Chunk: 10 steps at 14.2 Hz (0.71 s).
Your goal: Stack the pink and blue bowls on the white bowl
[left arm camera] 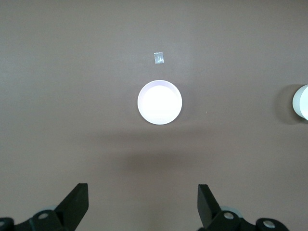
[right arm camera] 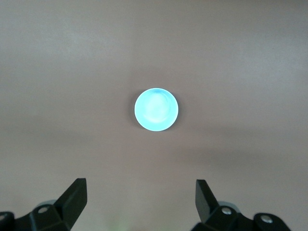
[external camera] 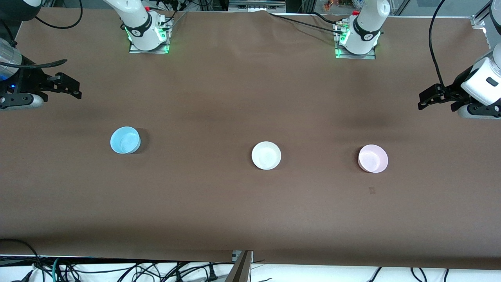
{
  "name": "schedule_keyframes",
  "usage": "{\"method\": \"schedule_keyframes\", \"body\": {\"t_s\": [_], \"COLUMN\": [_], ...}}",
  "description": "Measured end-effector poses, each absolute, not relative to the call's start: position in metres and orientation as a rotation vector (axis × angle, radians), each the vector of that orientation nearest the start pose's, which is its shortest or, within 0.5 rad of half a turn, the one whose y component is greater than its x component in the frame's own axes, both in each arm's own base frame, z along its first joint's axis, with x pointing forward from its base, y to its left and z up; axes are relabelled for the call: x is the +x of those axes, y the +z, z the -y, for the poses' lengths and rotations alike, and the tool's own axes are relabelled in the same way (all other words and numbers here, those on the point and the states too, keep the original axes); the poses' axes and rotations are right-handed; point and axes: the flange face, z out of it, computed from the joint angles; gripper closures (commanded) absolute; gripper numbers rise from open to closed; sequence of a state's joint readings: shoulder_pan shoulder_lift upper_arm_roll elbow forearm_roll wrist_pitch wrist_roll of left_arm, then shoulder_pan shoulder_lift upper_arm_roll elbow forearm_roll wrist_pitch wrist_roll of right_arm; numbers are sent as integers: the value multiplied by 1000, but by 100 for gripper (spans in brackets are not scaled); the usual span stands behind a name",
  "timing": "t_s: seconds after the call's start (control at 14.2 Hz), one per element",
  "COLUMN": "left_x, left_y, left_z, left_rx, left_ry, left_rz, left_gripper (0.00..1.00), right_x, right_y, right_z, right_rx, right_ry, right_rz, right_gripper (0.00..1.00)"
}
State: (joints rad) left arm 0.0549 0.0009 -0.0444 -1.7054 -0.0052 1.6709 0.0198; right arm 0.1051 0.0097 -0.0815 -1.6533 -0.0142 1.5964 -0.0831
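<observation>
You have three bowls standing apart in a row across the middle of the front view, none stacked yet. The blue bowl (external camera: 125, 140) sits at centre left of the frame, toward the right arm's end of the worktop. The white bowl (external camera: 266, 155) sits at the centre. The pink bowl (external camera: 373, 158) sits at centre right, toward the left arm's end.

Your left tool (external camera: 438, 96) hangs at the right edge of the frame, up in the air with its jaws spread wide and nothing in them. Its wrist view looks straight down on the pink bowl, washed out to near white there. Your right tool (external camera: 64, 84) hangs at the left edge, likewise released and empty, with the blue bowl centred in its wrist view.

Judge the bowls as light, stiff, smooth plastic, so expect them to slide or tip if you nudge them. Take each by the rim, one finger inside the wall and one outside, and close gently. Lower it level over the white bowl, since equal-sized bowls nest only if well centred.
</observation>
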Motion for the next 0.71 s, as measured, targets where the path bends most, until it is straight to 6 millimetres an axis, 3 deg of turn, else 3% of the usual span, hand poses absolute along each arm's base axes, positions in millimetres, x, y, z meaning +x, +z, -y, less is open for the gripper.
{"method": "schedule_keyframes", "body": {"t_s": [0.42,0.71], "left_x": [559,563], "left_y": [568,557], "left_z": [-6,-6], "left_rx": [-3147,-3147], "left_ry": [57,102], "left_rz": [-13,-13], "left_gripper": [0,0], "right_x": [556,556], "right_y": [582,582], "right_z": [-12,-12], "right_rx": [-3148,-3148], "right_ry": [106,106], "right_rz": [170,170], "right_gripper": [0,0]}}
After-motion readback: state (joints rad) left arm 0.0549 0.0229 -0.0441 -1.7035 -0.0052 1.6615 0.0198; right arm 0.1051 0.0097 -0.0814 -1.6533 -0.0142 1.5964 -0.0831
